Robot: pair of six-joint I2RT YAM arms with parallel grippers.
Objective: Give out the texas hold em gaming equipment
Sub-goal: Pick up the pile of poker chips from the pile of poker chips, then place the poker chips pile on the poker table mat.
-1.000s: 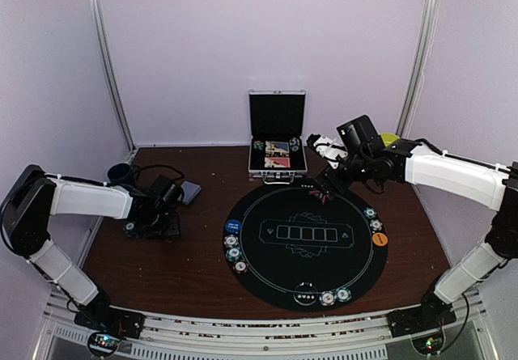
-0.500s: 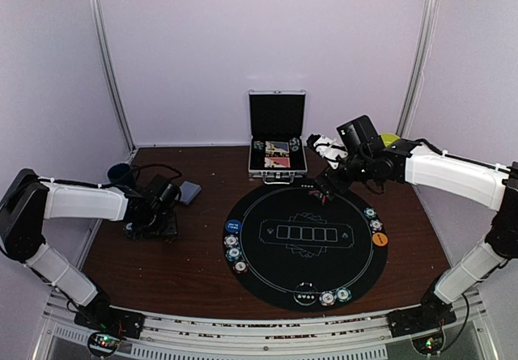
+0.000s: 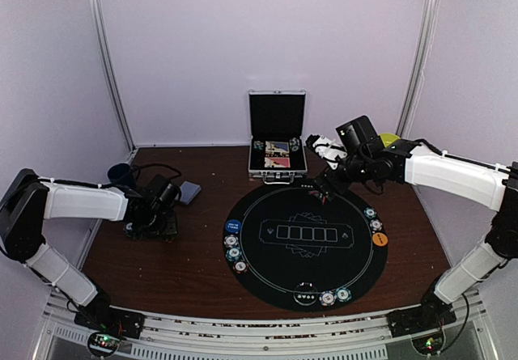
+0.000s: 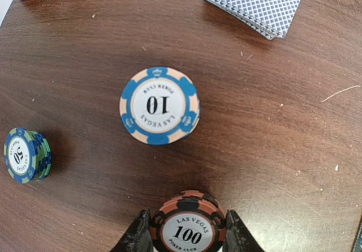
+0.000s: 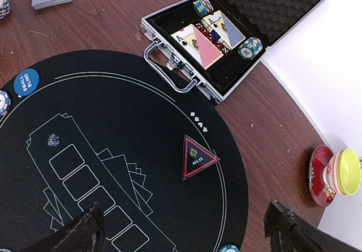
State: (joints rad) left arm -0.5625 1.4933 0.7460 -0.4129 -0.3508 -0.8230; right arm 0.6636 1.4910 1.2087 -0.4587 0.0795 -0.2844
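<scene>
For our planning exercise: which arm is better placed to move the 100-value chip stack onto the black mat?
Likely left. The left gripper is closed on the 100-value chip stack; the right gripper hangs open above the black mat.

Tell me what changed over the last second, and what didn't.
The left tool closed on the orange-and-black 100 chip stack, and the left arm settled a little lower at the elbow. The right tool stayed open above the far edge of the mat. The blue 10 chip stack, card deck, open case and chips on the mat did not move.
</scene>
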